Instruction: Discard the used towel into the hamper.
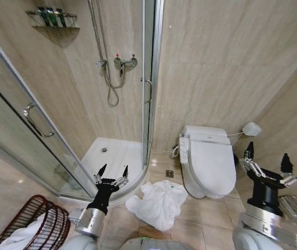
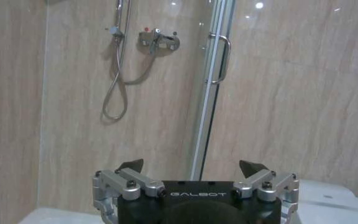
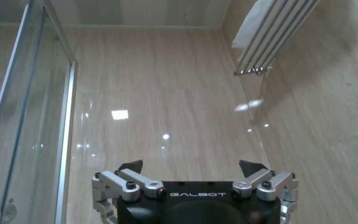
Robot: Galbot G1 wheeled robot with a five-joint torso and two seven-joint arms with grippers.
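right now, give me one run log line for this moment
towel: crumpled on floor, ungripped | hamper: front left, white cloth inside | left gripper: open, raised left of towel | right gripper: open, raised beside toilet

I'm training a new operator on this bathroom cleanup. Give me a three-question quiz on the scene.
1. True or false: the towel lies crumpled on the floor beside the toilet.
2. On which of the robot's sides does the hamper stand? A) left B) right C) behind the toilet
3. Fill in: both the left gripper and the right gripper are ____ and hold nothing.

Key: 1 true; 2 A; 3 open.
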